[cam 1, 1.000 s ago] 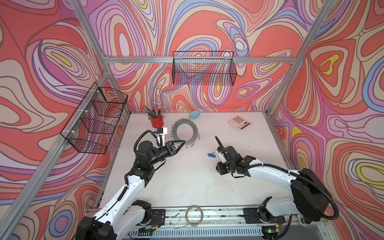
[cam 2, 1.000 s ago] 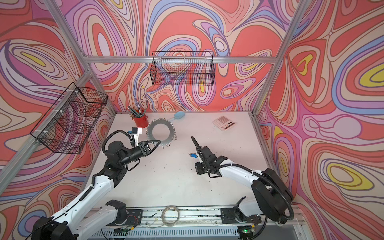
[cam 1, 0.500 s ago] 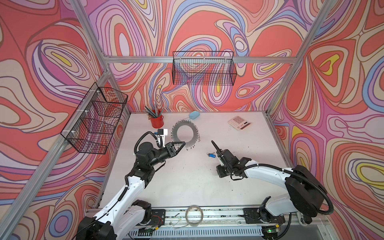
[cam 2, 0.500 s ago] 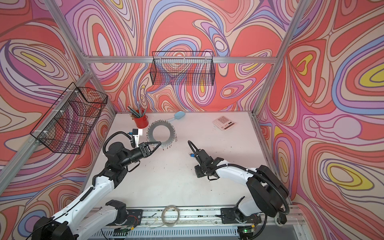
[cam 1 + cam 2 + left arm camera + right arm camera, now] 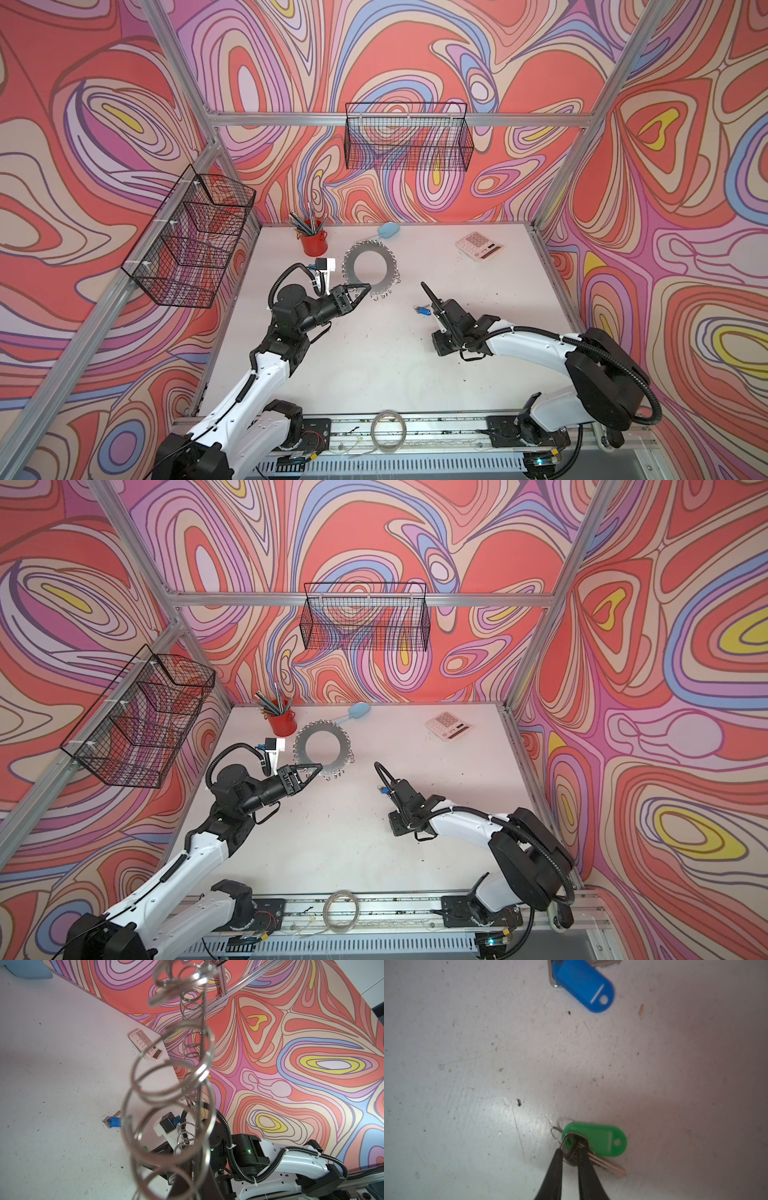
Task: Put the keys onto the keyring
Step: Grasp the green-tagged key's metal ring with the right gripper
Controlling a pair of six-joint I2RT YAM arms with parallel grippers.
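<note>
My left gripper (image 5: 367,286) is shut on the near rim of the keyring (image 5: 350,268), a grey disc with a big hole. It holds the disc tilted up off the table in both top views (image 5: 301,748). In the left wrist view the keyring's wire split rings (image 5: 210,1051) dangle close to the lens. The blue-tagged key (image 5: 422,309) lies on the table beside my right wrist. In the right wrist view my right gripper (image 5: 570,1151) has its two black fingers still apart, closing at the metal head of the green-tagged key (image 5: 598,1138). The blue-tagged key (image 5: 583,982) lies beyond it. My right wrist hides the green key in both top views.
A red pencil cup (image 5: 313,246), a light-blue object (image 5: 389,230) and a pink calculator (image 5: 479,247) sit along the back of the table. Wire baskets hang on the left wall (image 5: 195,237) and the back wall (image 5: 409,141). A plain thin hoop (image 5: 388,430) lies on the front rail.
My right gripper's jaws are closing in on the green-tagged key, and its wrist has shifted slightly left. The left arm and the keyring have not moved.
</note>
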